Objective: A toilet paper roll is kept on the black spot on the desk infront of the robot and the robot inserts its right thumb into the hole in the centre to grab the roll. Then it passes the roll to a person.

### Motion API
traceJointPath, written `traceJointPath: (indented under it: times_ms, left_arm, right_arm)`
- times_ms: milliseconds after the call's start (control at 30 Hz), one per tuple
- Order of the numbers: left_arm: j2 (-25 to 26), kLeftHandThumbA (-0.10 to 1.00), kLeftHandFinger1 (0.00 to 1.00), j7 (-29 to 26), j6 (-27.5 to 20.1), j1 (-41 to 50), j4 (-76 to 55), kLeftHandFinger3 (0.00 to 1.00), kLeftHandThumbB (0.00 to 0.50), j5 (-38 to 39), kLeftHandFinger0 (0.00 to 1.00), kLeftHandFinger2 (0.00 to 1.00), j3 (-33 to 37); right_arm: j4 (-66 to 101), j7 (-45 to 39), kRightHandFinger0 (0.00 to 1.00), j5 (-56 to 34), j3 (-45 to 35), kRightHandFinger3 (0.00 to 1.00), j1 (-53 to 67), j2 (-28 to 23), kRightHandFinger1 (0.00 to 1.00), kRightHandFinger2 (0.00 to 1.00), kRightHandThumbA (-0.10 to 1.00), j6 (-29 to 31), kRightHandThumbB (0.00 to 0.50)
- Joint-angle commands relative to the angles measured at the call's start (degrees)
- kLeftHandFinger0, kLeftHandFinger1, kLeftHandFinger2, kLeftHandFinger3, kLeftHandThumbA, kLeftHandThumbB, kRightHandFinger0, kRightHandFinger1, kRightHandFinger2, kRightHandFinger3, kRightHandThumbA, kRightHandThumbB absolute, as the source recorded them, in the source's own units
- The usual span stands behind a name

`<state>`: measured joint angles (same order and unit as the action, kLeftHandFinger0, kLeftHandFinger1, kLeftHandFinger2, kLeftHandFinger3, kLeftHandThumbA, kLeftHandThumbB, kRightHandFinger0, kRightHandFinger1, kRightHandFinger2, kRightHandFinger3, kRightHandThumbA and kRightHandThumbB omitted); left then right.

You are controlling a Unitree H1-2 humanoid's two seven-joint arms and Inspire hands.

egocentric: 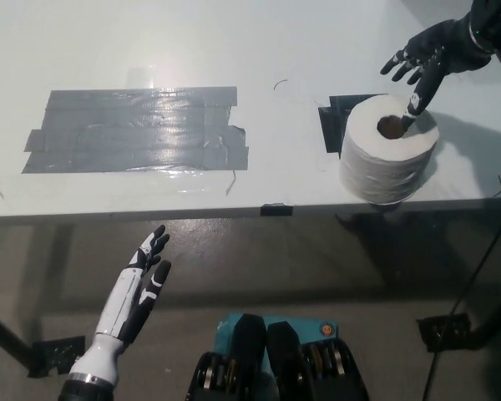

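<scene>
**Right hand poised over the roll, thumb at the core**

Upright on the white tabletop (259,50), the toilet paper roll (389,159) stands near the front edge at the right, its dark centre hole facing up. It sits over a black tape mark (336,117), of which only the rear-left corner shows from behind the roll.

Above and just behind the roll hangs the black right hand (430,54), reaching in from the upper right corner. Its fingers (398,60) are spread apart and point away to the left, closed on nothing. The thumb (417,98) angles down toward the roll's top face, its tip at the right rim of the hole; whether the tip actually touches the paper cannot be told from this view. The roll is not gripped.

The white left hand (136,288) rests low at the left, below the tabletop's front edge, palm open and fingers loosely apart, holding nothing.

Further left on the tabletop lies a broad patch of grey duct tape (138,129), well apart from the roll.
</scene>
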<state>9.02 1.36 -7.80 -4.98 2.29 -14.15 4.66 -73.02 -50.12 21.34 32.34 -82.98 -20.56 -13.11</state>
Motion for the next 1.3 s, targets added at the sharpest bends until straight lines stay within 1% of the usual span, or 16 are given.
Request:
traceJointPath:
  times_ms: [0,100,267,300,367,400,467,567,633,767,833,1000,1067,1167,1200,1267]
  left_arm:
    - [0.18,1.00,1.00,0.09,-1.45,-1.38,-1.21,1.00,0.113,0.42,1.00,1.00,0.02]
    - [0.15,1.00,1.00,0.14,-1.60,-1.43,-1.22,1.00,0.110,0.51,1.00,1.00,0.04]
    - [0.17,1.00,1.00,0.17,-2.11,-1.44,-1.08,1.00,0.106,0.59,1.00,1.00,0.07]
    - [0.19,1.00,1.00,0.25,-1.98,-1.43,-1.14,1.00,0.108,0.54,1.00,1.00,0.05]
    - [0.05,1.00,1.00,0.34,-1.78,-1.39,-1.36,1.00,0.106,0.68,1.00,1.00,0.05]
    - [0.03,1.00,1.00,0.36,-1.80,-1.38,-1.33,1.00,0.107,0.77,1.00,1.00,0.03]
    - [0.00,1.00,1.00,0.39,-1.84,-1.37,-1.22,1.00,0.109,0.94,1.00,1.00,-0.04]
    - [0.01,1.00,1.00,0.29,-1.65,-1.53,-1.27,1.00,0.120,0.64,1.00,1.00,-0.02]
    - [0.07,1.00,1.00,0.38,-2.36,-1.71,-0.78,1.00,0.109,1.08,1.00,1.00,-0.07]
    - [0.10,1.00,1.00,0.32,-2.03,-1.71,-0.92,1.00,0.118,0.79,1.00,1.00,-0.04]
    - [0.08,1.00,1.00,0.57,-1.11,-1.55,-1.66,1.00,0.119,0.80,1.00,1.00,-0.02]
    - [0.07,1.00,1.00,0.46,-1.53,-1.64,-1.33,1.00,0.115,0.86,1.00,1.00,-0.05]
    - [0.09,1.00,1.00,0.55,-1.53,-1.66,-1.35,1.00,0.113,0.96,1.00,1.00,-0.04]
    - [0.09,1.00,1.00,0.41,-1.12,-1.68,-1.45,1.00,0.117,0.51,1.00,1.00,-0.01]
    - [0.11,1.00,1.00,0.42,-1.17,-1.81,-1.33,1.00,0.118,0.51,1.00,1.00,0.00]
    - [0.16,1.00,1.00,0.30,-2.23,-1.98,-0.58,1.00,0.115,0.79,1.00,1.00,-0.05]
  right_arm:
    - [0.47,2.52,1.00,0.10,-1.90,1.00,-3.05,-1.10,1.00,1.00,1.00,1.43,0.412]
    - [0.81,3.45,1.00,-0.60,-3.42,1.00,-2.32,-0.58,1.00,1.00,1.00,0.81,0.387]
    - [1.06,5.06,1.00,1.22,-3.13,1.00,-1.27,0.05,1.00,1.00,1.00,0.40,0.393]
    - [1.72,5.53,1.00,1.59,-2.93,1.00,-0.90,0.04,1.00,1.00,1.00,0.76,0.383]
    - [2.91,6.44,1.00,1.58,-3.25,1.00,-0.25,-0.06,1.00,1.00,1.00,1.03,0.386]
    - [3.11,6.90,1.00,1.26,-3.73,1.00,-0.05,-0.03,1.00,1.00,1.00,1.01,0.364]
    - [3.37,8.64,1.00,0.83,-4.70,1.00,0.39,0.12,1.00,1.00,1.00,0.89,0.369]
    - [3.33,10.03,1.00,0.60,-5.72,1.00,0.53,0.33,1.00,1.00,1.00,0.30,0.356]
    - [3.71,10.57,1.00,1.69,-5.03,1.00,0.75,0.23,1.00,1.00,1.00,1.28,0.374]
    - [3.91,11.79,1.00,2.51,-4.51,1.00,1.15,0.21,1.00,1.00,1.00,2.09,0.398]
    - [4.30,12.38,1.00,2.65,-4.50,1.00,1.43,0.26,1.00,1.00,1.00,1.76,0.390]
    - [4.43,12.97,1.00,2.42,-5.26,1.00,1.57,0.36,1.00,1.00,1.00,1.28,0.379]
    - [4.60,13.03,1.00,2.02,-5.78,1.00,1.82,0.33,1.00,1.00,1.00,1.76,0.359]
    - [3.86,12.60,1.00,2.16,-5.82,1.00,1.65,0.50,1.00,1.00,1.00,2.20,0.371]
    - [3.65,12.58,1.00,2.23,-5.78,1.00,1.68,0.51,1.00,1.00,1.00,2.35,0.384]
    - [3.41,11.94,1.00,2.96,-4.98,1.00,1.54,0.51,1.00,1.00,1.00,2.70,0.399]
